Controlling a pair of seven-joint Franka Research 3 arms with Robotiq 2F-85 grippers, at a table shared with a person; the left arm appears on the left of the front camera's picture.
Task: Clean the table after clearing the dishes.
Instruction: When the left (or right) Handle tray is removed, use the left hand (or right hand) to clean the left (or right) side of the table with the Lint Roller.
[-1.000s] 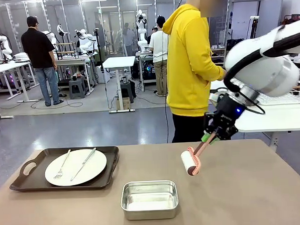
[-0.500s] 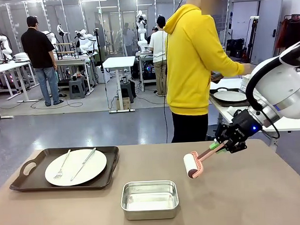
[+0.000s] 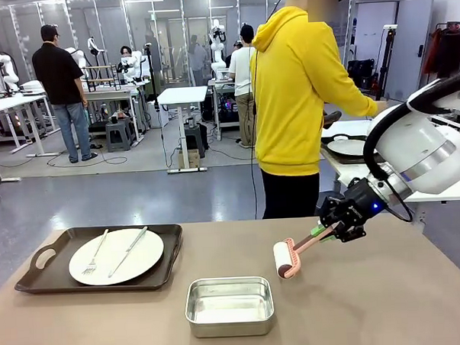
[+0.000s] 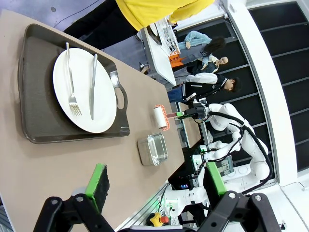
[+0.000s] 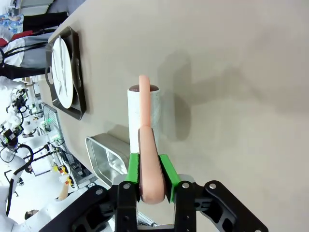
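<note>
Across the counter [image 3: 404,302], right of the steel pan [image 3: 229,305], the right fingers [image 5: 133,169] clench a pink lint roller [image 3: 283,259] by its handle, while the left fingers [image 4: 99,181] stand spread and empty.

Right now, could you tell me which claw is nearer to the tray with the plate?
Left. The left claw hangs open close by the tray; the right claw, shut on the lint roller, is past the steel pan from it.
</note>
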